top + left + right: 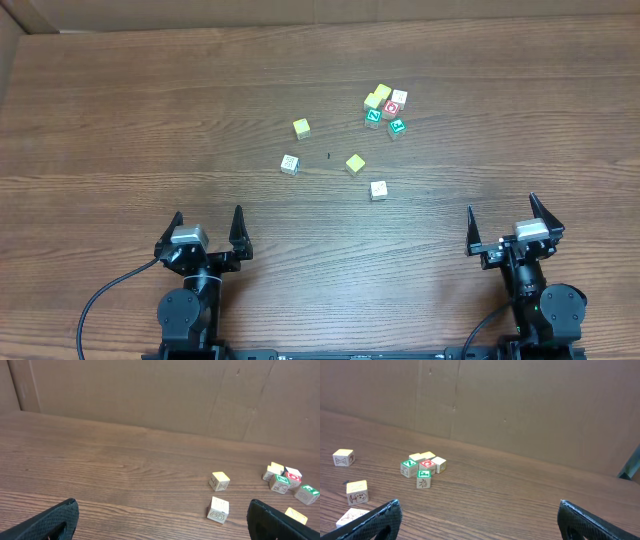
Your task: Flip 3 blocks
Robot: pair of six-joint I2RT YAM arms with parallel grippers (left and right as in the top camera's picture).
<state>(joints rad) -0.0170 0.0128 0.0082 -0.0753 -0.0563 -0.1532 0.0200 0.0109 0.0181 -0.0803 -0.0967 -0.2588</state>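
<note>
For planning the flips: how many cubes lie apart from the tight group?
4: a yellow cube uppermost in the overhead view, a whitish cube just below it, a second yellow cube right of that, a cream cube lowest.

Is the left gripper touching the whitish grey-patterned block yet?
Apart. The overhead view shows a stretch of table between the open left gripper and the whitish grey-patterned block; the left wrist view agrees.

We show three, lying apart | whitish cube (290,164), grey-patterned top | yellow-and-cream cube (355,164), at its 3 o'clock, turned cornerwise | cream cube (378,189), 5 o'clock of the yellow.
</note>
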